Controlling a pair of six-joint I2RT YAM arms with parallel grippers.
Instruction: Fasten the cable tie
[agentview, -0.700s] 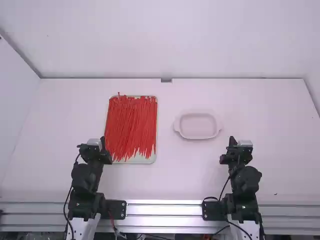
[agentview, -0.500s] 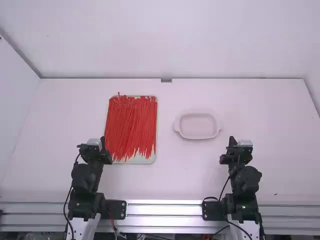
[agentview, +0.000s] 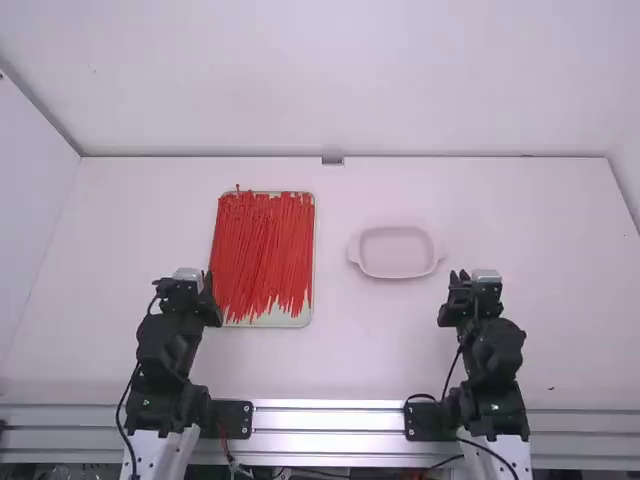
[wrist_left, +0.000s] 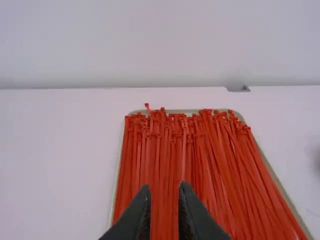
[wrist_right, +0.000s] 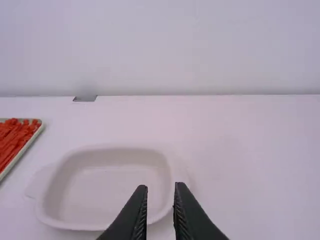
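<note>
1. While both arms stand folded close to their bases at the near edge of the white table (agentview: 520, 220), each gripper points away from the bases across the tabletop.
2. Left gripper (wrist_left: 162, 189): the fingers are drawn close together with a narrow slit between them, and they pinch nothing. The gripper sits at the near end of the tray (agentview: 296, 322), towards its left corner. In the left wrist view, red strands show through the slit. The fingertips do not touch the strands.
3. Cable ties (agentview: 262, 255): the ties are red and lie in a dense bundle. They are laid side by side along the length of the tray and cover nearly all of it. All visible ties lie straight and unlooped. One tie end (wrist_left: 147, 106) sticks up at the far left corner of the bundle.
4. Tray: this is a pale rectangle with rounded corners, lying flat on the table left of the middle.
5. Right gripper (wrist_right: 158, 189): the fingers are close together with a slim gap, and they pinch nothing. The gripper sits on the near side of the white dish (agentview: 395, 252) and is apart from it in the high view.
6. White dish: this is a rounded rectangular dish with a small handle at each end. It stands just right of the tray without touching it, and its bare inner floor is visible.
7. Grey fitting (agentview: 332, 159): this small part sits at the far edge of the table, against the back wall.
</note>
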